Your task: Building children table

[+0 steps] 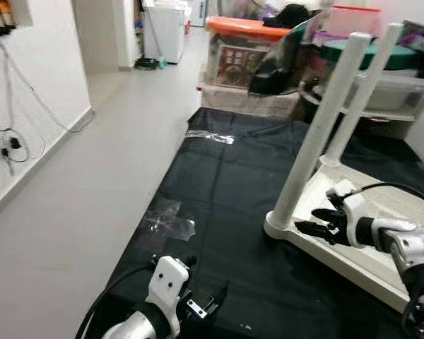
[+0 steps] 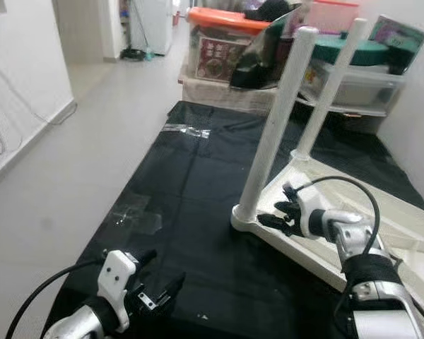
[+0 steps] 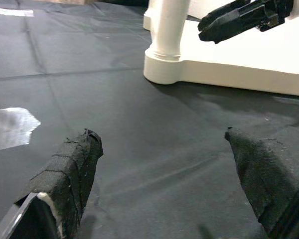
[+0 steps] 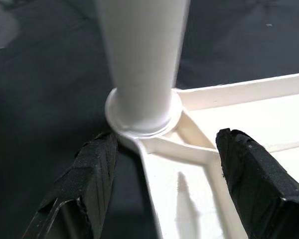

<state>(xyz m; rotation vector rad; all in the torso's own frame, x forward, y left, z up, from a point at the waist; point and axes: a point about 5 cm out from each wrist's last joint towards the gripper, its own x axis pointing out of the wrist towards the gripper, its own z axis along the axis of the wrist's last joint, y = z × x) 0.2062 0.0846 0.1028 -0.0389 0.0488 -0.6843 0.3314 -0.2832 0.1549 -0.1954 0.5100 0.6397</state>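
Wide apart stand the two black fingers of the right gripper (image 1: 316,220), holding nothing; it hovers over the upturned white plastic child's tabletop (image 1: 381,263), its tips pointed at the foot of the nearer white cylindrical table leg (image 1: 316,134); in the right wrist view that leg (image 4: 142,64) stands straight ahead, centred in the gap between the two fabric-wrapped fingertips (image 4: 97,167), its flared collar seated in the corner socket of the tabletop (image 4: 229,164).

The leg's long axis runs upward, crosswise to the fingers' reach, leaning a little toward the far end of the room; a second white leg (image 1: 371,85) rises just behind it, farther from the jaws; the tabletop lies underside up on the black plastic floor sheet (image 1: 226,191), on the robot's right.

The right arm is clearly the nearer; the left gripper (image 1: 206,305) hangs low over the black sheet, well apart from the table, its jaws likewise spread and empty; from its wrist view the leg base (image 3: 164,55) sits ahead across bare sheet.

My judgement: a short forward push would bring the leg base between the right fingers.
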